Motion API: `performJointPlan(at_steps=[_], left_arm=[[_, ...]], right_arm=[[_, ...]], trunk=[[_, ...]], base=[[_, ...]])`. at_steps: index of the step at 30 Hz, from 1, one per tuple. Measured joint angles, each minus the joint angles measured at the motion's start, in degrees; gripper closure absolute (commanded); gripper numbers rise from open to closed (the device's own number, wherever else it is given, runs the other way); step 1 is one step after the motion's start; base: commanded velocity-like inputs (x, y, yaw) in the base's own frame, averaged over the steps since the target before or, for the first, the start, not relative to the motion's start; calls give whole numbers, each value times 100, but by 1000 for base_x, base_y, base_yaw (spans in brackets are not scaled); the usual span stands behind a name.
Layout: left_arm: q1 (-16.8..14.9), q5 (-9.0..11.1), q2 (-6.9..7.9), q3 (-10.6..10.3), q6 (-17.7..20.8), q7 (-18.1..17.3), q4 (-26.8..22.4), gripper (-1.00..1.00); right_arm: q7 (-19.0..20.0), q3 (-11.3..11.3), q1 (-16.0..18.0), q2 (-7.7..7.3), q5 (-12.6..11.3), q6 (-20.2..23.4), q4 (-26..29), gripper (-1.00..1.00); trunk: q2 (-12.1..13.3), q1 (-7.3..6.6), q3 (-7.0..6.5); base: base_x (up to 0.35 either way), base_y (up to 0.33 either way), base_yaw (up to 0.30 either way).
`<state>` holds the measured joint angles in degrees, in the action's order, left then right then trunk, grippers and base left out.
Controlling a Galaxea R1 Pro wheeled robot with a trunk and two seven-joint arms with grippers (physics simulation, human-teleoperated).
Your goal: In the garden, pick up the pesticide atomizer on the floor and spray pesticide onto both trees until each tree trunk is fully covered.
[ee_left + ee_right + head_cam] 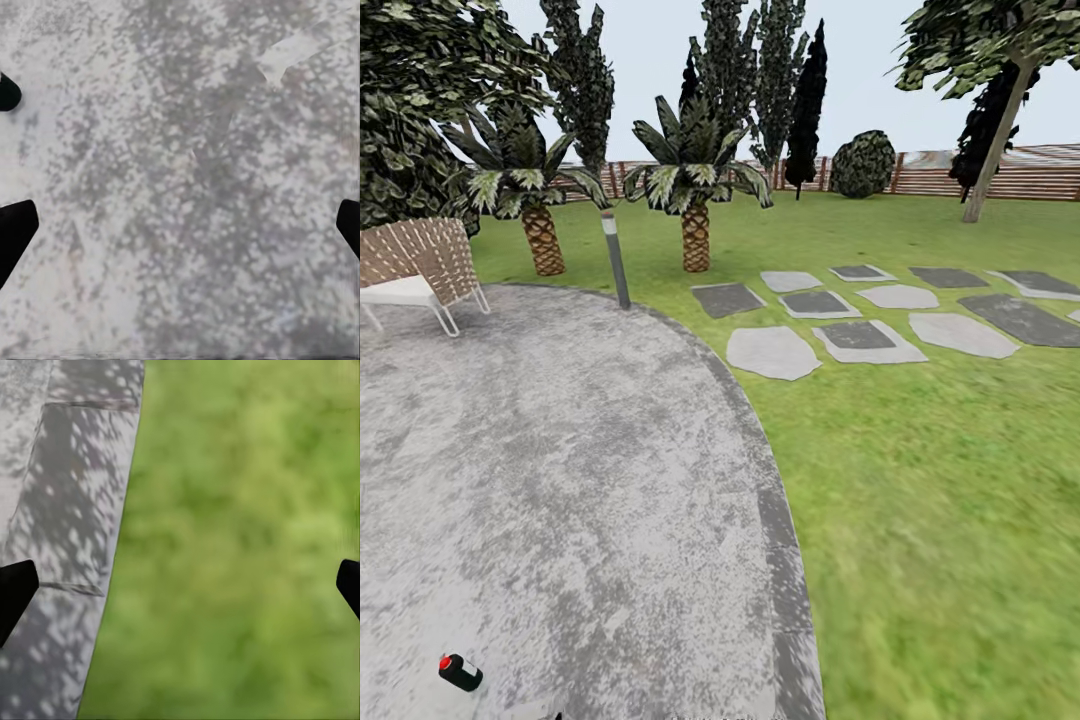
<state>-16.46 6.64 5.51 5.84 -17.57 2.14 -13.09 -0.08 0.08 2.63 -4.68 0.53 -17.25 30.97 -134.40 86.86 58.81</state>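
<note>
The pesticide atomizer [460,672], a small black bottle with a red cap, lies on its side on the grey paving [560,480] at the near left of the head view. One tree [992,140] with a pale slanted trunk stands far right by the fence. A second leafy crown [410,100] hangs at the far left, its trunk hidden. In the left wrist view my left gripper [180,229] is open over bare paving, black fingertips [15,232] wide apart. My right gripper [180,589] is open above the line where the paving's border meets the grass.
A wicker chair [420,262] stands at the paving's far left. A thin grey bollard [615,258] and two short palms [696,230] line its far edge. Stepping stones [860,320] cross the lawn to the right. A slat fence [1000,175], conifers and a round bush [863,163] close the back.
</note>
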Motion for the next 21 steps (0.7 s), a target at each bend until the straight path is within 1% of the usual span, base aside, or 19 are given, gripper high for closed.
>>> performJointPlan(at_steps=[3, 12, 16, 21], left_arm=[[-2, 0, 1, -1, 0, 0, -2, -100], [0, 0, -1, 0, 0, 0, -6, -100], [0, 0, 0, 0, 0, 0, -5, -100], [0, 0, -1, 0, 0, 0, -6, -100]], right_arm=[[0, 0, 0, 2, -2, 1, 0, -100], [0, 0, 0, 4, 1, 1, 7, -100], [0, 0, 0, 4, 1, 1, 7, -100], [0, 0, 0, 4, 0, 1, 7, -100]], trunk=[[0, 2, 19], [0, 2, 80], [0, 1, 107], [0, 0, 141]], base=[[-187, 0, 224], [-292, 0, 215], [-128, 0, 213], [-29, 0, 213]])
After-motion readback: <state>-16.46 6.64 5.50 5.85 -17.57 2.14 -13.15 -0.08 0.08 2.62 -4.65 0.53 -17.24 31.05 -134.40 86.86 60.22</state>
